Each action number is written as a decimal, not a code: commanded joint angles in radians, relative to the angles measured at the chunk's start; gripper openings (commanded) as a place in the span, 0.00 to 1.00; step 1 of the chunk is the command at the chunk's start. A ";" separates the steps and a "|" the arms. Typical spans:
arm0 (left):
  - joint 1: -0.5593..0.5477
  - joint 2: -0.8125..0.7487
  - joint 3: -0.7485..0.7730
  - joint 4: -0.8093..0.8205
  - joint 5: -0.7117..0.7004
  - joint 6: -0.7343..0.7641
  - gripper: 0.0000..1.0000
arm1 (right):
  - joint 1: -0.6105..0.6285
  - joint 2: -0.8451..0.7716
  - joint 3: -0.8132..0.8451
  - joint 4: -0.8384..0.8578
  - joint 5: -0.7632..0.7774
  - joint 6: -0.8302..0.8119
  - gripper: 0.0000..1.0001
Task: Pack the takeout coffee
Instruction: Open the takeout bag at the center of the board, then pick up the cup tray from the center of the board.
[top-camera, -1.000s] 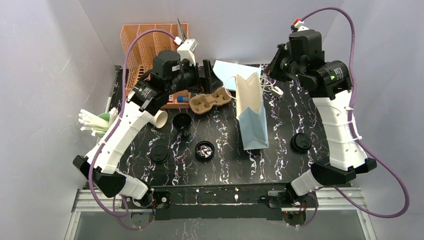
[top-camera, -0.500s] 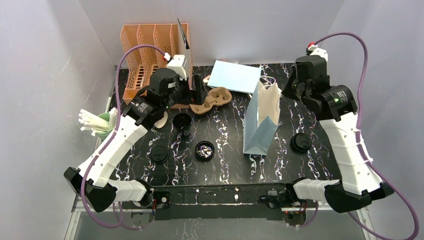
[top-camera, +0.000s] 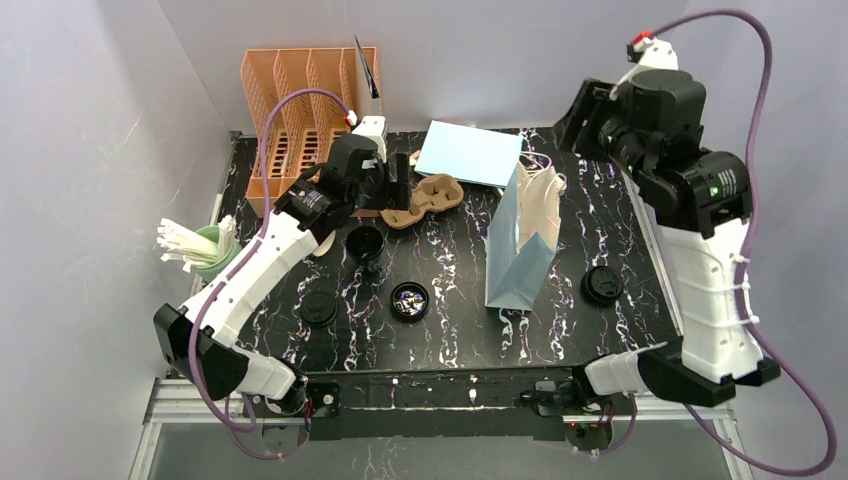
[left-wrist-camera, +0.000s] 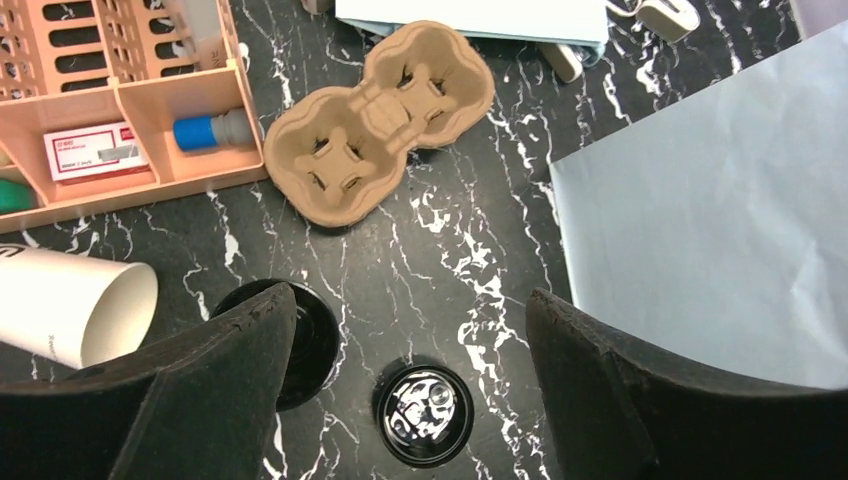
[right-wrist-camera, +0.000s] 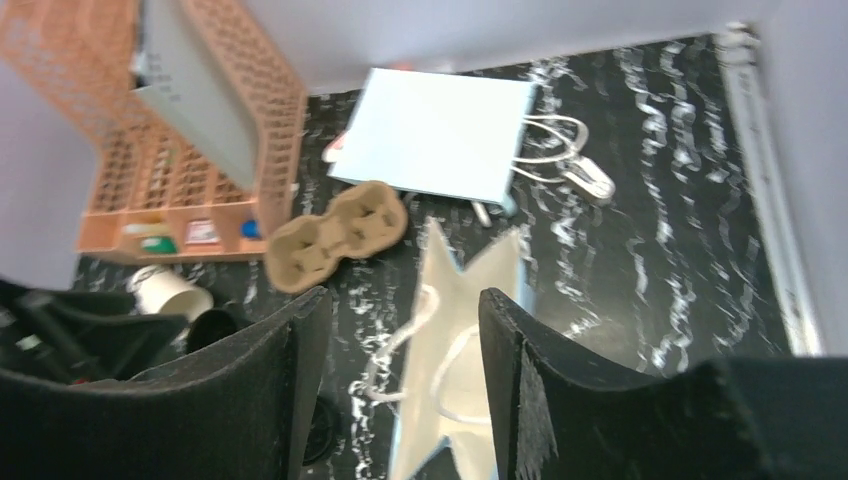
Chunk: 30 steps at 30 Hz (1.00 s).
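Note:
The takeout coffee stands as dark cups on the black marbled table (top-camera: 450, 340). One loose lid (top-camera: 319, 308) is at front left and another (top-camera: 602, 285) is right of the bag. A dark cup (top-camera: 365, 243) (left-wrist-camera: 305, 340) and a shiny-topped one (top-camera: 409, 300) (left-wrist-camera: 428, 412) sit mid-left. The light-blue bag (top-camera: 522, 245) (right-wrist-camera: 455, 380) stands upright, mouth open, with nothing holding it. My left gripper (top-camera: 400, 182) (left-wrist-camera: 410, 310) hovers open beside the brown carrier (top-camera: 430, 197) (left-wrist-camera: 380, 125). My right gripper (top-camera: 588, 112) (right-wrist-camera: 400, 305) hangs open and empty, high above the bag.
An orange organizer (top-camera: 300, 100) stands at back left. A second flat blue bag (top-camera: 470, 152) lies at the back. A white cup (left-wrist-camera: 75, 305) lies on its side by the dark cup. A green cup of white sticks (top-camera: 200, 248) sits at the left edge.
The right gripper has opened, let go of the bag's handles and risen up and back. The bag went from leaning to standing upright. The left gripper shifted slightly toward the front and left.

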 joint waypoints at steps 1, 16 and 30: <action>0.003 -0.070 -0.023 -0.023 -0.054 -0.029 0.79 | 0.003 0.170 0.163 -0.089 -0.264 -0.030 0.66; 0.025 -0.488 -0.294 -0.177 -0.300 -0.147 0.77 | 0.470 0.497 0.105 0.168 -0.039 0.050 0.64; 0.025 -0.762 -0.450 -0.211 -0.320 -0.176 0.81 | 0.328 0.620 -0.118 0.359 -0.146 0.030 0.58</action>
